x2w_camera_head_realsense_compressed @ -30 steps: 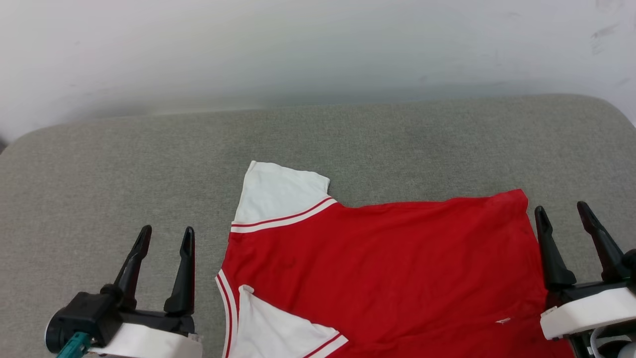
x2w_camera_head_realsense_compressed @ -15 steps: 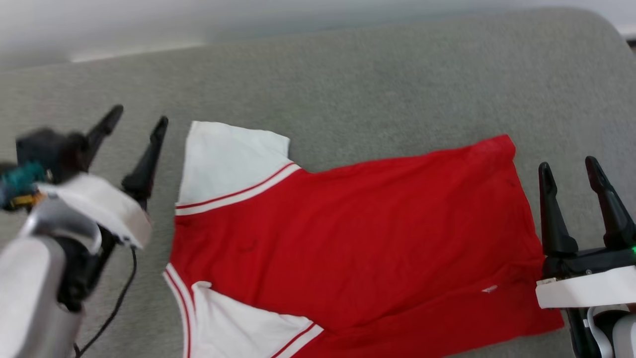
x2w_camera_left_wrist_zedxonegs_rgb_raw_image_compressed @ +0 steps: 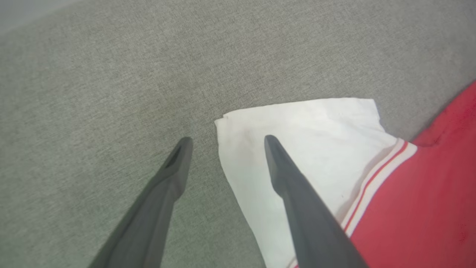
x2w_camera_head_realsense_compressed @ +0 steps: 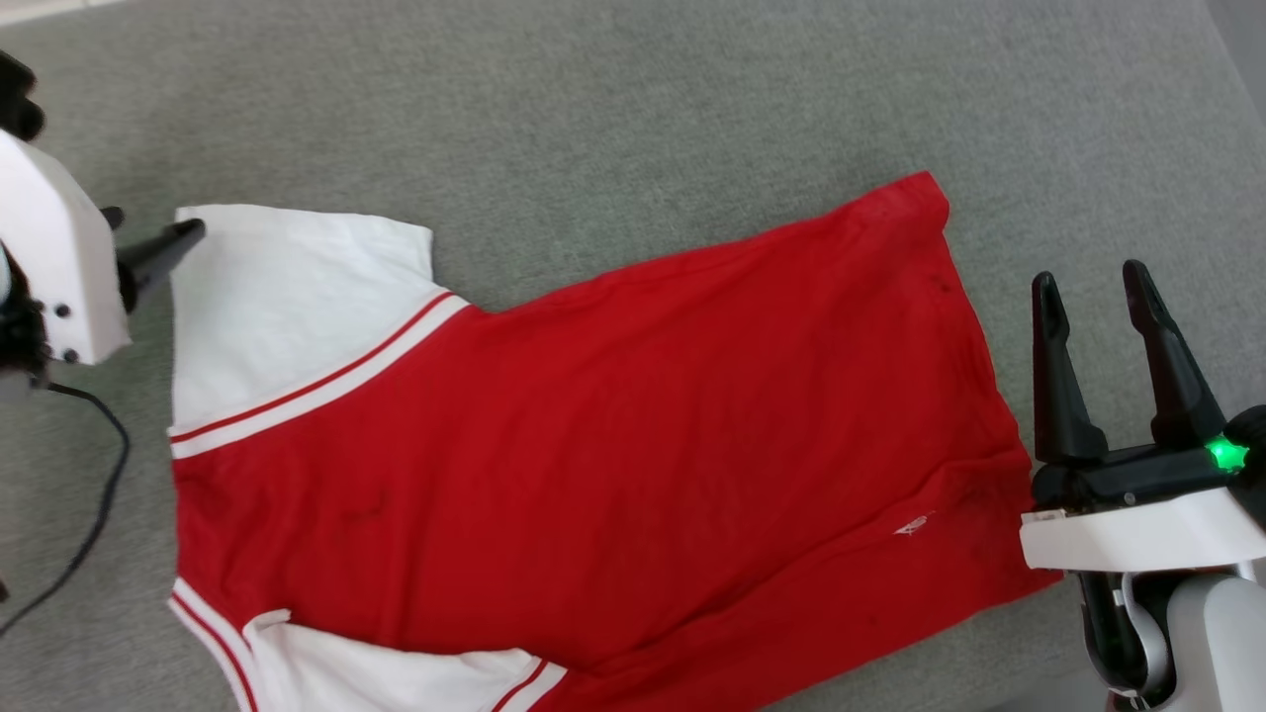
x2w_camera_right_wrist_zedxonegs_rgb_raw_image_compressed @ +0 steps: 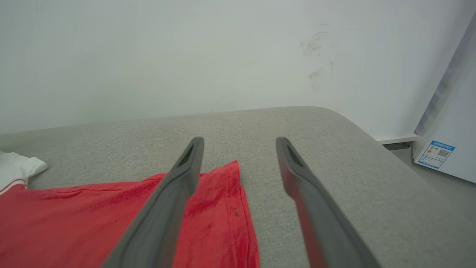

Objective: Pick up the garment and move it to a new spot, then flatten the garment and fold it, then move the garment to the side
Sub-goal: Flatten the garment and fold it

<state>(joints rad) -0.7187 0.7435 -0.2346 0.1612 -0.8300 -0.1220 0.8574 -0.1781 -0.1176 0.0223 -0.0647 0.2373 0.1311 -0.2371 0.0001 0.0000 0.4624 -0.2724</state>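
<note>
- Garment: red jersey, spread flat on the grey upholstered cushion, its length running across the head view
- Sleeve end lies to the robot's left, hem end to its right; the body slants, with the hem corner further from the robot than the shoulder
- Far white sleeve lies flat and fully spread, joined to the red body by red-and-white striped trim
- Near white sleeve is partly cut off by the bottom edge of the head view; striped trim also runs along the collar edge
- Small white tag sits on the red fabric near the hem; a shallow crease runs from it toward the near sleeve
- Left gripper: fingers apart, nothing between them
- In the left wrist view they straddle the outer edge of the far sleeve, one finger over the white fabric and the other over bare cushion; contact with the cloth cannot be told
- In the head view the left gripper's white housing is at the left edge, one dark fingertip at the sleeve's corner, with a black cable trailing below it
- Right gripper: fingers apart, empty, just beside the hem; a green light is lit on its base
- In the right wrist view one finger overlaps the red hem corner, the other is over bare cushion
- Behind the cushion: pale wall; at the right, a white panel with a blue label
</note>
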